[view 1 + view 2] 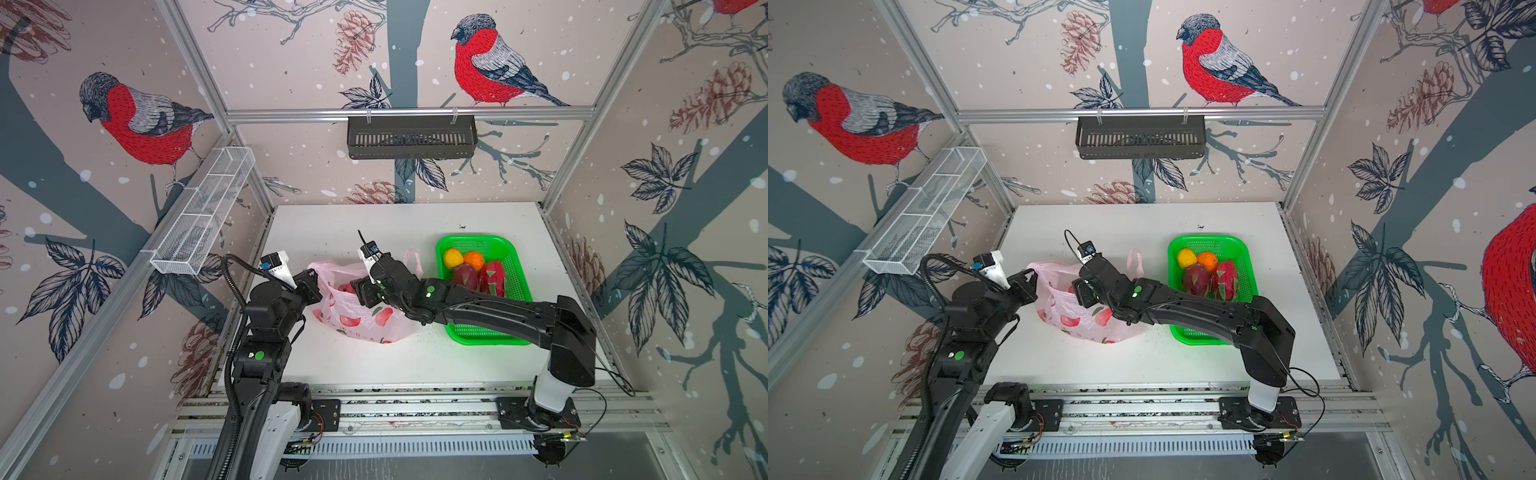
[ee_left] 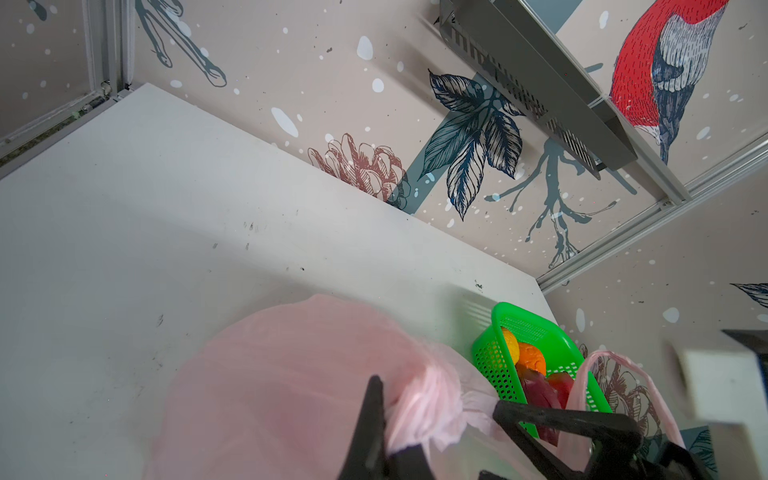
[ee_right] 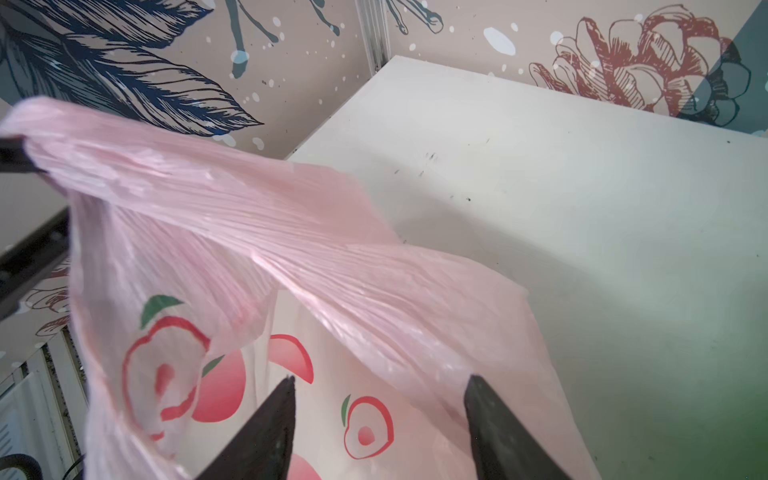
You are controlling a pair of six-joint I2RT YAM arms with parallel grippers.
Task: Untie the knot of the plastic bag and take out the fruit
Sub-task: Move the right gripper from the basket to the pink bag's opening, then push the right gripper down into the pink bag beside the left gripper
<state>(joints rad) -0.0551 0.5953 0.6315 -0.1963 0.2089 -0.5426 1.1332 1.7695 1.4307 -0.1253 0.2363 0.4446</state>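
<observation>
Right hand (image 3: pixel 379 380) agape over plastic bag (image 1: pixel 361 320), left hand (image 2: pixel 436 395) clenched on it, basket (image 1: pixel 478 238) beside

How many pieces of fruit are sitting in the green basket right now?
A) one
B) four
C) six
B: the green basket holds a yellow ball, an orange and two dragon fruits, which makes four.
</observation>
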